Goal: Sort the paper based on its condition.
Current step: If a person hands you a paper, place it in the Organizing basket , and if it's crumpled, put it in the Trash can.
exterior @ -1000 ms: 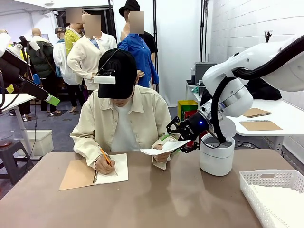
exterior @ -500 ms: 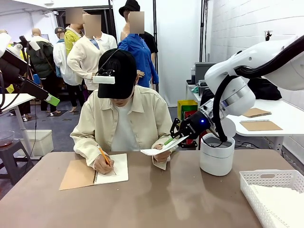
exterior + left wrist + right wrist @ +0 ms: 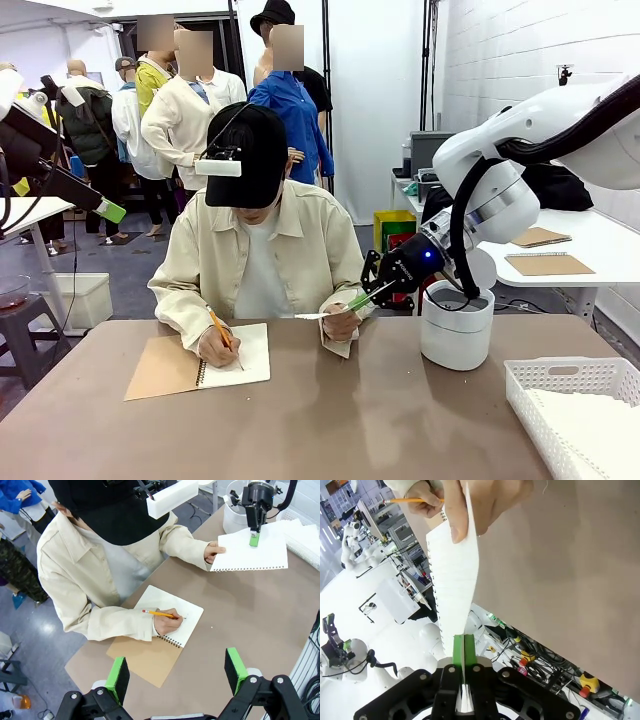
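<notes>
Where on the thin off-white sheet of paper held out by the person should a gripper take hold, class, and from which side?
The free edge opposite the person's hand. The thin off-white sheet of paper is held roughly flat above the table, its perforated edge facing the robot, so jaws come in level from the far side, one pad above, one below. The right gripper is shut on it just so.

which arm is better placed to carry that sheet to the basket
Right. Its gripper is already shut on the sheet the person's hand holds out, and the basket lies on its side. The left gripper hovers open high on the left, farther off.
</notes>
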Available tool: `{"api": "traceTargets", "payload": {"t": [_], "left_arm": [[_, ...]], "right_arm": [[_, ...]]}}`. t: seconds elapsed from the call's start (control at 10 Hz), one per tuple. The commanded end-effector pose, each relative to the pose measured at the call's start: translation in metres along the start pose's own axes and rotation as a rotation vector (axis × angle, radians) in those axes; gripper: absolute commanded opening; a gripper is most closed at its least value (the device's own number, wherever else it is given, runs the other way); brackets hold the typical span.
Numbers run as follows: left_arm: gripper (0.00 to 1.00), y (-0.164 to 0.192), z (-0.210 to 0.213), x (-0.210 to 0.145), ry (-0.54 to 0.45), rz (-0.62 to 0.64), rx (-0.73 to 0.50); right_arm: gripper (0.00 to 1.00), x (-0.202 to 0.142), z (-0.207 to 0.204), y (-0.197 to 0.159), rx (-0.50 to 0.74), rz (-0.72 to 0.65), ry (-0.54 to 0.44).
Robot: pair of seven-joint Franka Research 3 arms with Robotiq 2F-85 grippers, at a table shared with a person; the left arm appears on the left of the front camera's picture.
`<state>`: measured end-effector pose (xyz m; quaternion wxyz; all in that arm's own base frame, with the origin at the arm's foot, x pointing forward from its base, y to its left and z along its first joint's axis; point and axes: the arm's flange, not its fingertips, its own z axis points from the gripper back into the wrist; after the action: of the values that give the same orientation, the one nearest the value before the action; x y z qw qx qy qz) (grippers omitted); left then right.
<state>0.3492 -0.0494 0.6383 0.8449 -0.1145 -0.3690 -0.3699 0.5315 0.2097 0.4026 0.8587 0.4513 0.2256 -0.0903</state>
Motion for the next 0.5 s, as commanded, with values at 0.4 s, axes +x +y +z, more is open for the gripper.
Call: {"api": "traceTargets", "payload": {"t": [0.4], "left_arm": [[1.00, 0.000, 0.000, 0.000, 0.000, 0.002, 0.000]], "right_arm": [[0.00, -0.053, 0.033, 0.033, -0.153, 0.227, -0.115]]}}
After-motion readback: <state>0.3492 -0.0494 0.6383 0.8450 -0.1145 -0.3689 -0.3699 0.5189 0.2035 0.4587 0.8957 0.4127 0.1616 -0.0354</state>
